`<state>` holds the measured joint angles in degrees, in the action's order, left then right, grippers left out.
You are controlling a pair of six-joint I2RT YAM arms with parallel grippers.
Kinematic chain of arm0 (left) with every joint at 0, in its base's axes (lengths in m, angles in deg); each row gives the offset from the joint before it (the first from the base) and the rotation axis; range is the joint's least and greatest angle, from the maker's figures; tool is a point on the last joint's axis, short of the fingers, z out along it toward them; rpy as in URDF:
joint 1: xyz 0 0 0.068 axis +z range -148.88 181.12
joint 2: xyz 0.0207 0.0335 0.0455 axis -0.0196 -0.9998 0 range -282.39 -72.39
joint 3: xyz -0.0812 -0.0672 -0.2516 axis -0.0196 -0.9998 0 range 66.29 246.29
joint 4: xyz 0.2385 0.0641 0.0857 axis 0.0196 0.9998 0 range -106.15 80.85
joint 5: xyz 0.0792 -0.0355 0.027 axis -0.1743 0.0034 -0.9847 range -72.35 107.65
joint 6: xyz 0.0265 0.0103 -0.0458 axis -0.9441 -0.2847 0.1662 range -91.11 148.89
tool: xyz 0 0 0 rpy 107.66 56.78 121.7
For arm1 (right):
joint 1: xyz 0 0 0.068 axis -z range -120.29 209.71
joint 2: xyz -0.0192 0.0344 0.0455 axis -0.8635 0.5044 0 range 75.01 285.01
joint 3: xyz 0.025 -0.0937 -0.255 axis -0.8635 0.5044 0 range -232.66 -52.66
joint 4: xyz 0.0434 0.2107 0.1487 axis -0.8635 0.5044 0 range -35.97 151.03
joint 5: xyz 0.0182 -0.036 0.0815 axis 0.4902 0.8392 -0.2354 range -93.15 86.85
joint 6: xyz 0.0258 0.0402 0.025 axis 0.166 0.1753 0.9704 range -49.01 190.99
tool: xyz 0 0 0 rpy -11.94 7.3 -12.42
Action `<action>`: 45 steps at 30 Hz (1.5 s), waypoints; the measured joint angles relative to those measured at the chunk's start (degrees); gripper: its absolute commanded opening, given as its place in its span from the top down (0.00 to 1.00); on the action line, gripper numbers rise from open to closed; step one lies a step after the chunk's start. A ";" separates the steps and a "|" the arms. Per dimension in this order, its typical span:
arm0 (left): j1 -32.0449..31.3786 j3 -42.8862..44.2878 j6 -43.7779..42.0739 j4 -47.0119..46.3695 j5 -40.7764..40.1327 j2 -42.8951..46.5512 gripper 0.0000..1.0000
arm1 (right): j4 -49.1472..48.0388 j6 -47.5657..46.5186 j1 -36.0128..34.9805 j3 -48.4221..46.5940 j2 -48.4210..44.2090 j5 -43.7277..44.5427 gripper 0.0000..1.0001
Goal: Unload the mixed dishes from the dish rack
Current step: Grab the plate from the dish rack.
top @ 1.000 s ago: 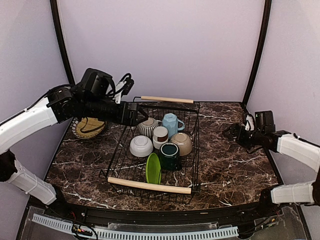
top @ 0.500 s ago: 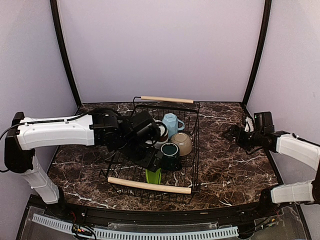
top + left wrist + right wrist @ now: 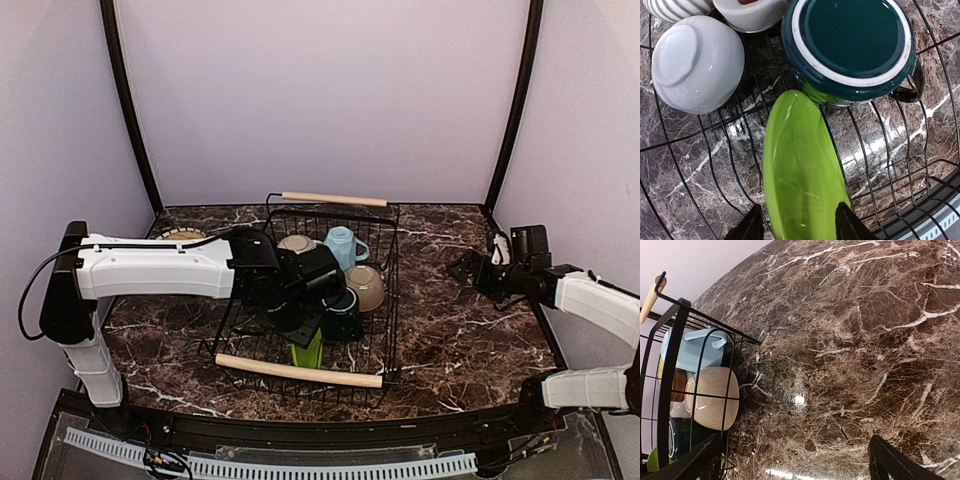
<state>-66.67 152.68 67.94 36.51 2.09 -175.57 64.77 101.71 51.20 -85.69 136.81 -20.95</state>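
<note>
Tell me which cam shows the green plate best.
Left wrist: the green plate is large and sharp, standing in the dish rack, straddled by the left gripper, beside the dark-teal mug. Top external shows only its lower part, below the left arm. Right wrist catches a green sliver in its bottom-left corner.

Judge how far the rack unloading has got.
Done: one plate lies outside the dish rack. In hand: the left gripper straddles the green plate; grip unclear. Remaining in the rack: white bowl, beige bowl, teal mug, blue mug, striped mug, small cup.
</note>
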 measured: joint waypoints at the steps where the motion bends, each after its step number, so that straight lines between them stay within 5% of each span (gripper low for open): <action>1: 0.00 0.17 -0.04 0.26 -0.15 -0.31 0.55 | 0.04 0.00 0.00 0.00 -0.17 0.09 0.01; 19: 0.02 4.81 1.57 5.57 -2.78 -2.16 0.87 | 1.73 -0.20 0.00 0.15 -1.64 2.38 0.01; 45: -0.68 15.96 -0.26 16.92 -7.30 -4.52 0.99 | 1.77 -0.20 0.00 0.15 -1.49 2.43 0.01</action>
<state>-67.35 168.63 67.67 53.43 -5.21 -180.09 66.54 101.52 51.20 -85.54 135.33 -18.52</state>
